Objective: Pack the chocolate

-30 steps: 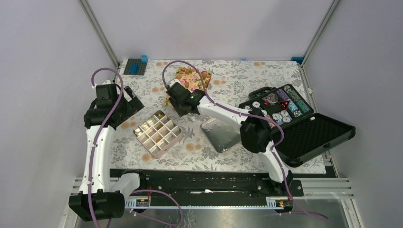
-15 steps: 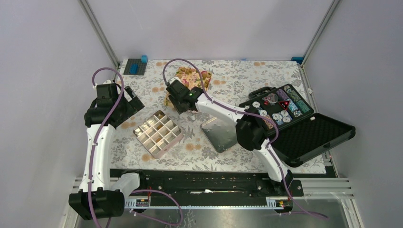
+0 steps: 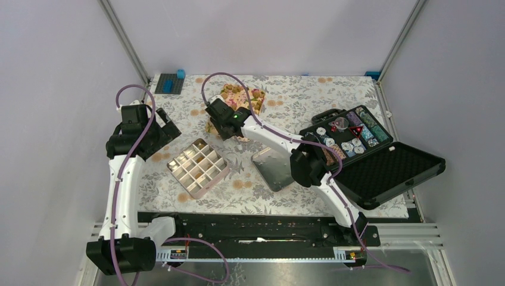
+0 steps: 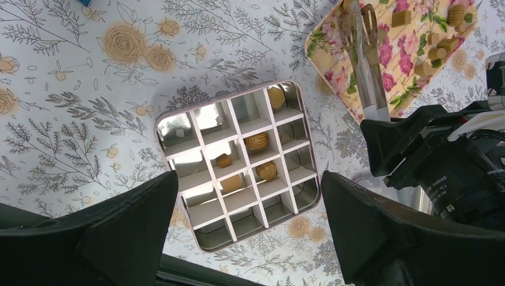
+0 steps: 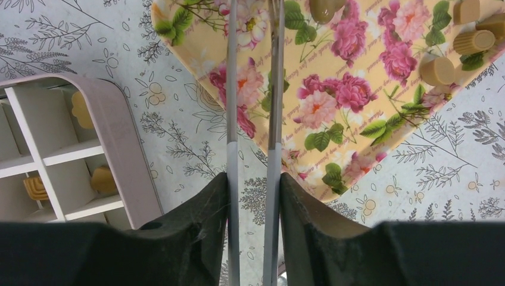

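Under the left pincer (image 4: 249, 179), spread wide and holding nothing: tin (image 4: 225, 99) with some chocolate (image 4: 257, 142) in its cells. Further right, right pincer (image 5: 253, 185) clenched on tongs (image 5: 231, 89), blades reaching ahead over the flowered tray (image 5: 357, 149); more chocolate ahead-right there.

Small white lettering is showing on the right arm's black motor — too blurred to read. Fine script is running across the flowered tray (image 5: 286, 137) — illegible.
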Robot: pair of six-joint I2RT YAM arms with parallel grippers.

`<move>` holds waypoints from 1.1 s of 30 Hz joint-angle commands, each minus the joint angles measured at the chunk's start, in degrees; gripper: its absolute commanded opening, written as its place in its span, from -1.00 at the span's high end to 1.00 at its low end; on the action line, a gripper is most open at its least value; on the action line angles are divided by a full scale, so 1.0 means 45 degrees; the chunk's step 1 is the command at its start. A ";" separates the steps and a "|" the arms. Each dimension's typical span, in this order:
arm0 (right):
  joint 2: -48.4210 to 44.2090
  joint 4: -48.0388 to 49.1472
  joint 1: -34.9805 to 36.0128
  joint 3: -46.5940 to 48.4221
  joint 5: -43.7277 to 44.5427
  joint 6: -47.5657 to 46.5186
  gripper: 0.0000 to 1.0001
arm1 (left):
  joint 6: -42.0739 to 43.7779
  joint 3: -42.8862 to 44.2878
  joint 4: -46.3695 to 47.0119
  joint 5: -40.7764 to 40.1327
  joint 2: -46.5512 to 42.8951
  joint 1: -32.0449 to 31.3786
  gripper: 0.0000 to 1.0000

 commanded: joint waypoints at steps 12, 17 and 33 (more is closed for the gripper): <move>-0.3839 0.1239 -0.0155 -0.3379 0.0376 0.0272 0.35 | 0.0103 0.0197 0.0129 0.0046 -0.0290 0.0068 -0.97; -0.5367 0.1536 -0.0145 -0.5050 0.0304 0.0409 0.36 | 0.0065 0.0135 0.0154 0.0046 -0.0332 0.0067 -0.97; -0.8412 0.1064 0.2405 -0.8164 -0.0026 0.1073 0.36 | -0.0128 0.0059 0.0439 0.0563 -0.0282 0.0068 -0.97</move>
